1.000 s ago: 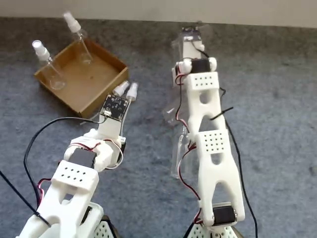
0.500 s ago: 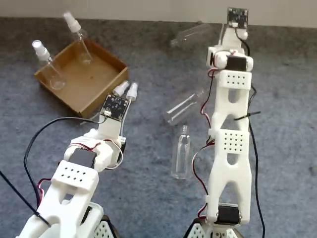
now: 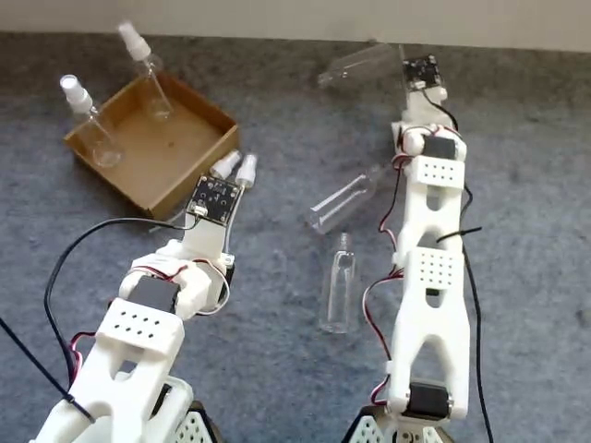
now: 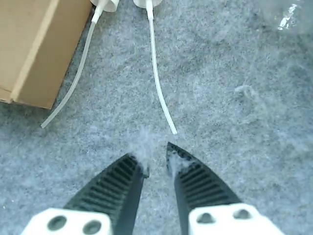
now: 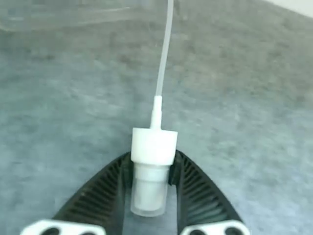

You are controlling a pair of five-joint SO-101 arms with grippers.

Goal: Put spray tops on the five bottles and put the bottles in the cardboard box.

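As left gripper (image 4: 156,159) stays, right gripper (image 5: 152,155), clutching spray top (image 5: 153,147), seemingly retracts.

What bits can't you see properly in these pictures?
- Left wrist view: the loose spray tops have their heads cut off by the picture's edge.
- Right wrist view: the far bottle beyond the held spray top is blurred and cut by the edge, so its mouth cannot be found.
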